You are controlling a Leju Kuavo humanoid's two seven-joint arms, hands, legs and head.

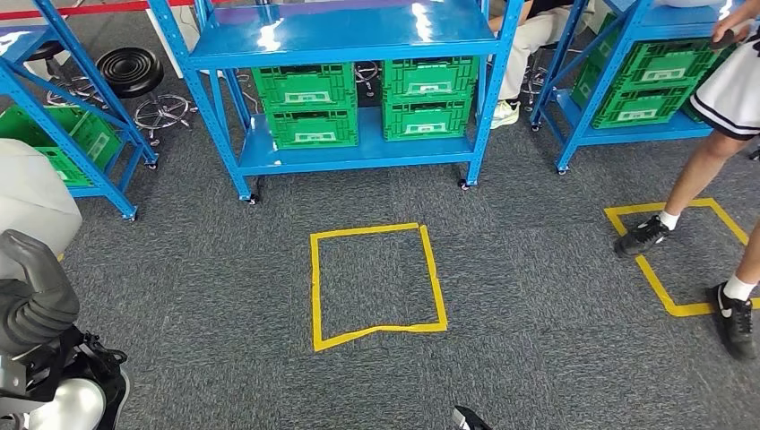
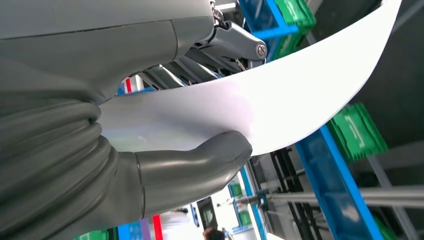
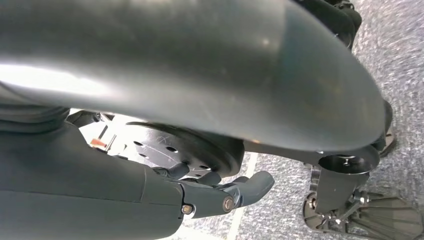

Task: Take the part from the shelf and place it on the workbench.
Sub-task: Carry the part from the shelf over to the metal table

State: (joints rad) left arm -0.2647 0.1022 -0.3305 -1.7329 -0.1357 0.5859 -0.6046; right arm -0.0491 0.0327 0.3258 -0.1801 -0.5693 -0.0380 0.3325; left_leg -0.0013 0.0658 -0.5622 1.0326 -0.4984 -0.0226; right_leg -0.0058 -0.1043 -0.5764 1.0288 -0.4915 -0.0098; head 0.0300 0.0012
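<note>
I see the left robot hand [image 2: 150, 150] pinching the white part [image 2: 280, 105], thumb on one face, dark fingers [image 2: 170, 75] on the other (part curved, thin). The part [image 1: 31, 197] sits at my lower left, away from the shelf [image 1: 358, 45]. Right robot hand [image 3: 220, 192]: fingers curled, holding nothing.

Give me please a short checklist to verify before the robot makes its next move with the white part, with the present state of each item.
1. Left hand holds the white part, thumb under, fingers over: ok.
2. Grip is firm enough for walking: cannot tell.
3. Right hand holds nothing, fingers curled: ok.
4. Yellow square on the carpet ahead has nothing on it: ok.
5. A person stands at the right by the other yellow square: not ok.
6. Workbench is in sight: not ok.
</note>
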